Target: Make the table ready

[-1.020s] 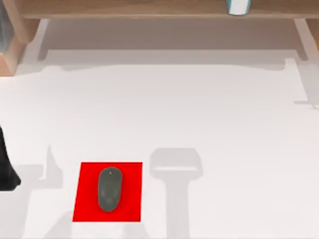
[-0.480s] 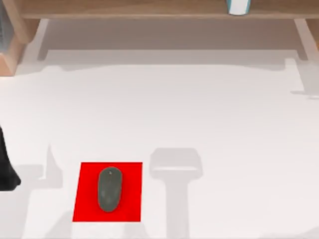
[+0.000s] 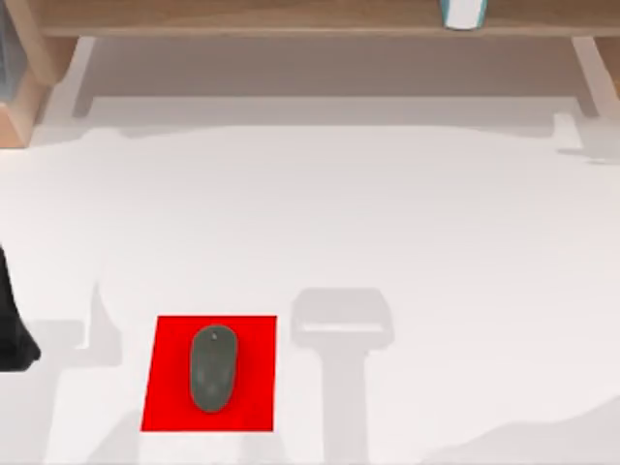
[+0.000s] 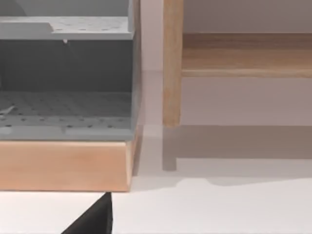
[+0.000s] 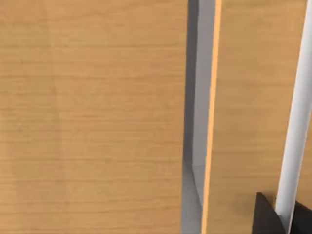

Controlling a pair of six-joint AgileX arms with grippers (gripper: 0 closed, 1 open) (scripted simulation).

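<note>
Counter (image 3: pixel 387 213) lay flat and white beneath everything, its long axis running left to right along the wooden shelf (image 3: pixel 291 17) at its far edge. A grey mouse (image 3: pixel 213 367) sat on the red mat (image 3: pixel 254 397) near the front, lengthwise toward that shelf. Whether either claw was clenched could not be told.

You see a plain white matte tabletop (image 3: pixel 387 223), a flat red rectangular mat (image 3: pixel 254 383), a dark grey oval mouse (image 3: pixel 213 367), and a light-brown wooden shelf (image 3: pixel 242 17).
</note>
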